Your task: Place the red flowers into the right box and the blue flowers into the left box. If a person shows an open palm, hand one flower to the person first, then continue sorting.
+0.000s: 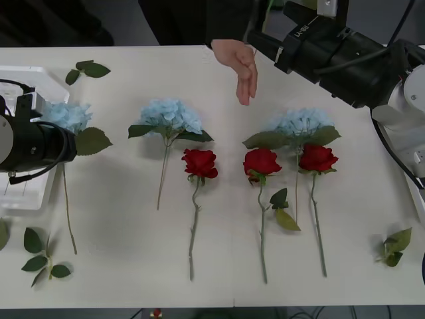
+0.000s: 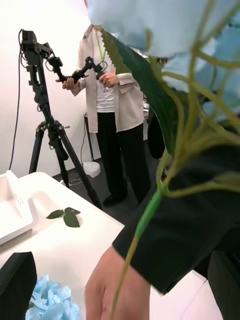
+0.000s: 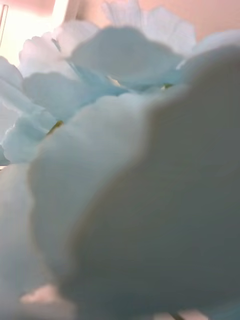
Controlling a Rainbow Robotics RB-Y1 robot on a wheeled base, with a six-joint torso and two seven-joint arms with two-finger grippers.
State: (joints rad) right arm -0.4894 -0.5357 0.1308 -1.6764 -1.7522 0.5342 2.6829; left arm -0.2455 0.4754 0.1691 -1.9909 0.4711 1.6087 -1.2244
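Nearest, at the table's (image 1: 133,266) front edge, loose leaf sprigs (image 1: 43,256) are seen on the left and another sprig (image 1: 396,246) on the right. Three red flowers are laid in a row with their stems toward that edge: one (image 1: 200,163) at mid-table, a second (image 1: 261,161) beside it and a third (image 1: 317,158) furthest right. A blue flower (image 1: 302,123) is laid just behind the two right roses, with its leaves touching them. Another blue flower (image 1: 171,114) is laid behind and to the left of the mid-table rose.

On the left, the left gripper (image 1: 63,133) is held low, right against a third blue flower (image 1: 66,116). Its pale petals (image 3: 120,175) are pressed up close to the left wrist camera. Whether this gripper is wide, narrow or holding the flower cannot be told. The left box (image 1: 20,76) is partly covered by that arm.

Farther back, the person's hand (image 1: 239,66) is stretched over the far side of the table, fingers flat. The right gripper (image 1: 259,33) is raised just beside and above it. In the right wrist view its black fingers (image 2: 17,285) are seen set wide apart. The stem (image 2: 145,220) of a fourth blue flower (image 2: 165,25) is seen running between them down to the hand (image 2: 107,295), with the black sleeve (image 2: 200,240) behind.
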